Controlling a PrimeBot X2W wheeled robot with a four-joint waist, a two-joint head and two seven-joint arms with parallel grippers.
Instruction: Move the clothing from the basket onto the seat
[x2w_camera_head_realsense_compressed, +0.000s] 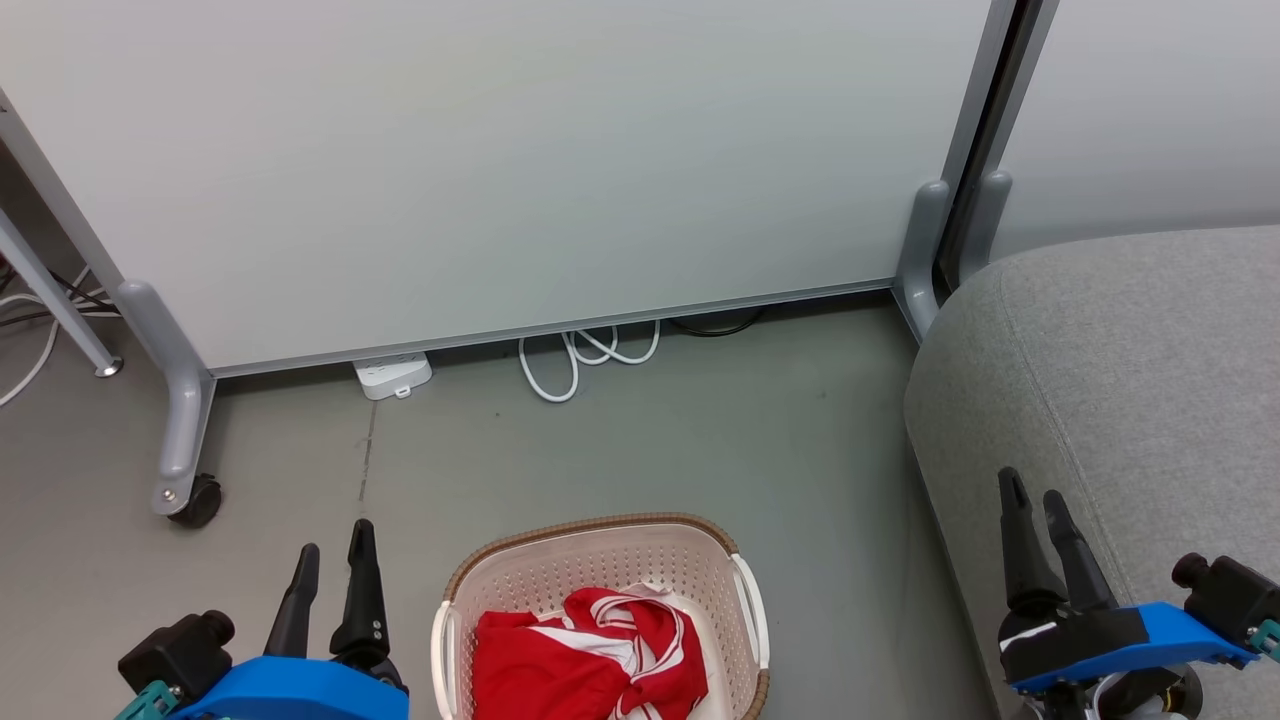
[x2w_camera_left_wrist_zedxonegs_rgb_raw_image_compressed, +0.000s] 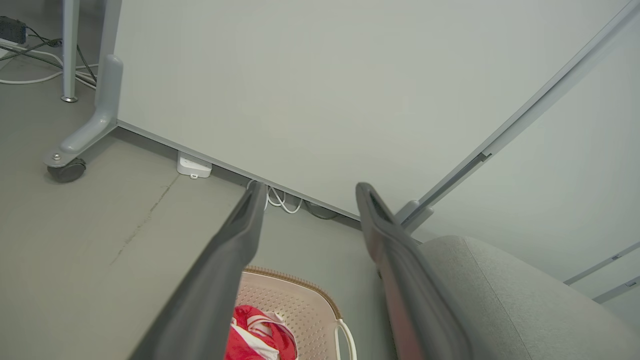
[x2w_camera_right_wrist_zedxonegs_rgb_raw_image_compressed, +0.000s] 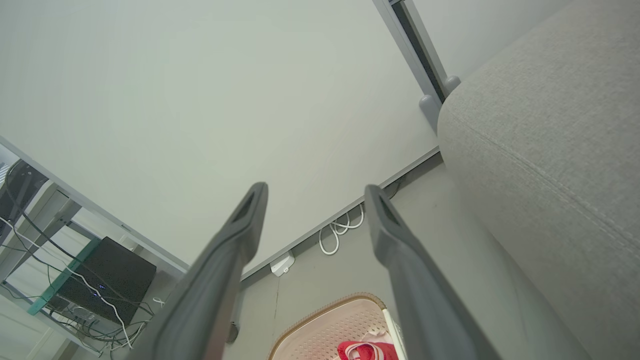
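**Left tool (x2w_camera_head_realsense_compressed: 336, 540) and right tool (x2w_camera_head_realsense_compressed: 1032, 488) both hanging open and empty**

The seat (x2w_camera_head_realsense_compressed: 1120, 380) is filling the head view's three o'clock side, running off the frame. The basket (x2w_camera_head_realsense_compressed: 600, 527) is sitting on the floor (x2w_camera_head_realsense_compressed: 700, 430) at six o'clock, between the tools, its near end cut off by the bottom edge. The clothing (x2w_camera_head_realsense_compressed: 585, 650) is lying crumpled inside it, probably soft, light and floppy; pinching a raised fold at the heap's top is looking like the surest hold. How many garments are lying there is hard to tell.
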